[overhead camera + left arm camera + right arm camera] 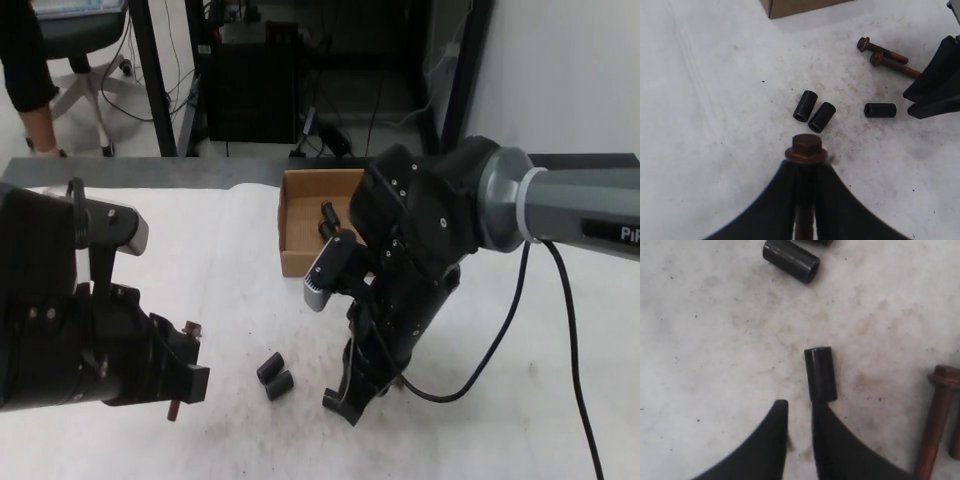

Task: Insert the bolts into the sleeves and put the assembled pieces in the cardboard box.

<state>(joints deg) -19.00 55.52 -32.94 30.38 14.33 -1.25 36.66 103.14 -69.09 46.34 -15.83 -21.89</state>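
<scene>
I read the left gripper [805,169] clamped on a bolt [806,148], shank mostly hidden between its fingers. The right gripper [800,407] is narrowly parted, empty; a sleeve [820,372] lies at one fingertip, contact unclear.

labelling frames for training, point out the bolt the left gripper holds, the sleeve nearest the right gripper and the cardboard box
held bolt [806,146], left wrist view, on its hex head
nearest sleeve [820,374], right wrist view, mid side wall
cardboard box [298,263], high view, front wall

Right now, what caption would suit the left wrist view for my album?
Left jaws grip a coppery bolt, three black sleeves lying loose on the white bench.
</scene>
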